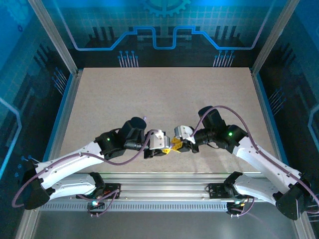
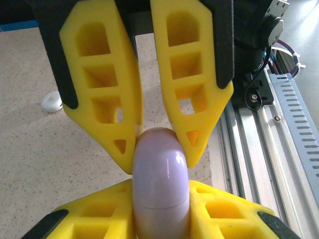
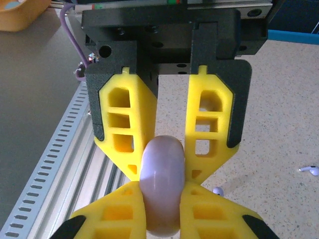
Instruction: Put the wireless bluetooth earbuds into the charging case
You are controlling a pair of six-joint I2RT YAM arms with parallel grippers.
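- Counter (image 1: 164, 99): speckled beige, with a metal rail along its near edge.
- Left end effector (image 1: 167, 149), right end effector (image 1: 176, 144): tips meet at near centre, each clamped on one end of the case.
- Charging case (image 2: 160, 184): lavender, seemingly closed. It is held off the counter, its long axis running left to right between both, so neither arm is nearer.
- Earbuds (image 3: 309, 170): loose on the counter, beyond the case on its far side and not touching it.

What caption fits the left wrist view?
Left gripper and right gripper both clamp the lavender charging case.
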